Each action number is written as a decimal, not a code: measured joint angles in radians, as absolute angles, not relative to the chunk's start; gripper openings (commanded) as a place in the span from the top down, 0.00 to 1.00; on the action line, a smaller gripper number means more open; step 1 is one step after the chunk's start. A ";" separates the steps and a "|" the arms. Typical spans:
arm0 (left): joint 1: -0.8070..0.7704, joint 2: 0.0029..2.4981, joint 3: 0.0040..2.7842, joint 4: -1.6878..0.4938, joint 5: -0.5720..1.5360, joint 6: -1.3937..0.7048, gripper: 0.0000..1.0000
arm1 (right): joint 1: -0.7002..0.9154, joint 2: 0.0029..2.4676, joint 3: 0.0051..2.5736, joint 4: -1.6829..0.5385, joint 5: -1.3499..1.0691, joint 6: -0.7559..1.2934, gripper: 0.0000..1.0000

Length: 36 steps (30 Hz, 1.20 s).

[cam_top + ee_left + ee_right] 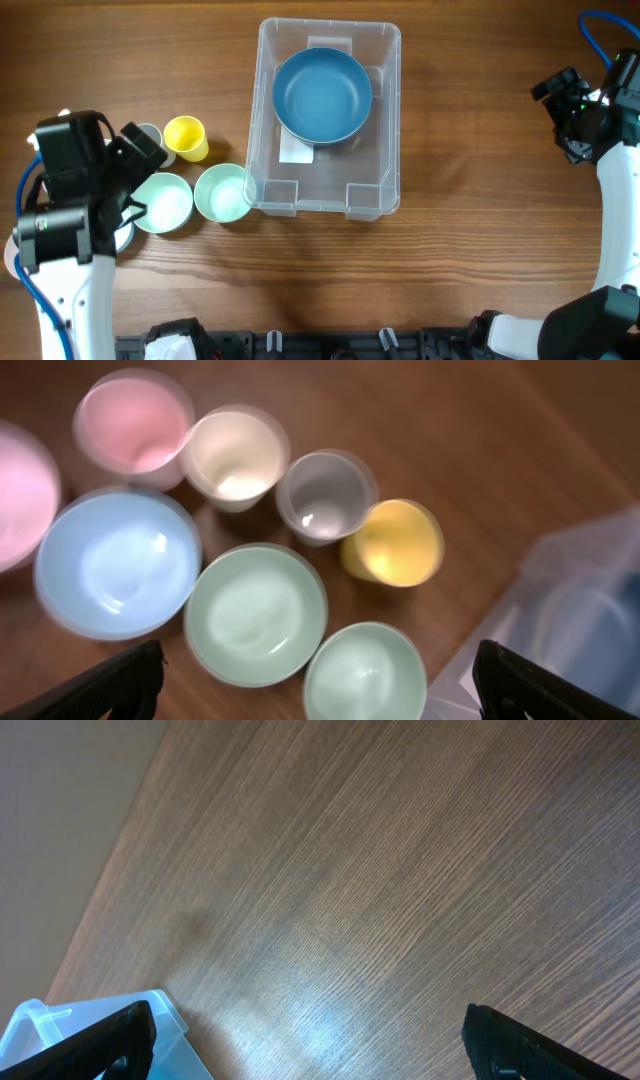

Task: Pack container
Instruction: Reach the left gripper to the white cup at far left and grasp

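Hovered with the left gripper (pixel 320 680) wide open above the bowls (pixel 255 615) and cups (pixel 325 495), likely choosing the next for the container (pixel 390 120) beside one fingertip, blue bowl (pixel 322 95) already inside; held the right gripper (pixel 300 1040) wide, empty, out of the way.

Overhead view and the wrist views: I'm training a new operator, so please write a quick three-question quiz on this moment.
1. True or false: the container is empty.
2. In the overhead view, which colour is the cup nearest the container? A pink, B yellow, C grey.
3. Fill in: the left gripper and the right gripper each have their fingers ___.

Key:
1. False. The blue bowl sits inside it.
2. B, the yellow cup.
3. Open; each pair is spread wide with nothing held.
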<state>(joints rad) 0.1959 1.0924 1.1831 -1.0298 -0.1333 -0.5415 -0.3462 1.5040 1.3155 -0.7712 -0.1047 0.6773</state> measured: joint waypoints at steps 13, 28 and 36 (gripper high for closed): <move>0.841 1.284 1.183 -1.042 -0.125 -0.698 0.07 | -0.346 1.504 1.316 -0.771 -0.105 0.677 0.00; 1.036 1.681 1.184 -0.914 -0.013 -0.594 0.20 | -0.346 1.504 1.316 -0.771 -0.105 0.677 0.00; 1.057 1.760 1.185 -0.862 -0.013 -0.534 0.32 | -0.346 1.504 1.316 -0.771 -0.105 0.677 0.00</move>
